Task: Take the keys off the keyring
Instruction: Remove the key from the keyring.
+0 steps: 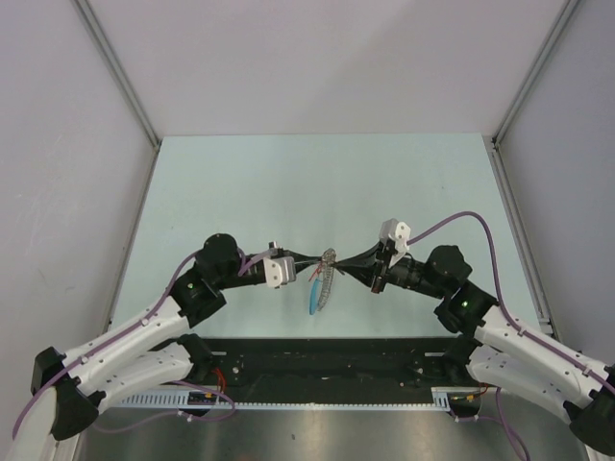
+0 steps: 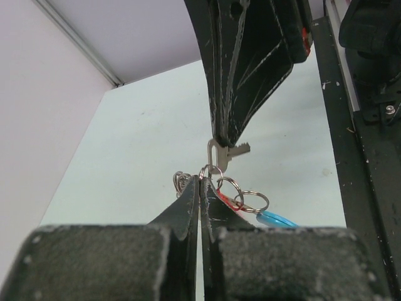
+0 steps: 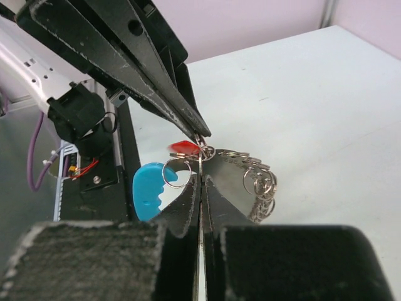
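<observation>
Keyring (image 1: pixel 328 279) dangles between left gripper (image 1: pixel 320 261) and right gripper (image 1: pixel 341 265), tips nearly meeting over the table (image 1: pixel 288 182) — top view. Left wrist: left jaws clamped tight on its rings, right jaws pinching the silvery key (image 2: pixel 235 150) just above. Right wrist: both closed — the keyring's blue section (image 3: pixel 147 191) hanging left of the right fingers.

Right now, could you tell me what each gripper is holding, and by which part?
The left gripper pinches a small ring of the keyring; the right gripper appears to pinch the silvery key by its end.
</observation>
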`<state>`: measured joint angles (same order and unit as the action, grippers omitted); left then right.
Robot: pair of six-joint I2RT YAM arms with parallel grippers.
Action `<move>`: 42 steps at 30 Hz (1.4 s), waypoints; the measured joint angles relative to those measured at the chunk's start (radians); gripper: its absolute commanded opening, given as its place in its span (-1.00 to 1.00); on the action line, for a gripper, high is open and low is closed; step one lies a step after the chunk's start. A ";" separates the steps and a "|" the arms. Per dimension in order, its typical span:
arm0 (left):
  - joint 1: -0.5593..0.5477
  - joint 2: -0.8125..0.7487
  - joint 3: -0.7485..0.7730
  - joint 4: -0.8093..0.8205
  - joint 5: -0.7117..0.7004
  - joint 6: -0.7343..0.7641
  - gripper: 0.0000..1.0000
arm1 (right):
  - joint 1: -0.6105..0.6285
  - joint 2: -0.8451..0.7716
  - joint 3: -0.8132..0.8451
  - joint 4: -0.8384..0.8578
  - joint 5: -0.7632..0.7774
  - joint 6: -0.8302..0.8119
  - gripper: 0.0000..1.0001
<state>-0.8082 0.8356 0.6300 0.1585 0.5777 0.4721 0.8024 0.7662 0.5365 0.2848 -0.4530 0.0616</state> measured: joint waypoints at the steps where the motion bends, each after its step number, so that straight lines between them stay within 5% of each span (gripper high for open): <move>1: 0.000 0.002 0.000 0.000 -0.001 0.001 -0.99 | 0.000 -0.010 0.000 -0.005 0.014 -0.003 -1.00; 42: 0.000 0.013 0.000 0.026 -0.006 -0.001 -0.99 | 0.077 -0.064 0.000 0.032 0.135 -0.010 -1.00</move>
<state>-0.8082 0.8486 0.6300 0.1848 0.5713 0.4709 0.8795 0.7017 0.5365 0.3172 -0.3176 0.0513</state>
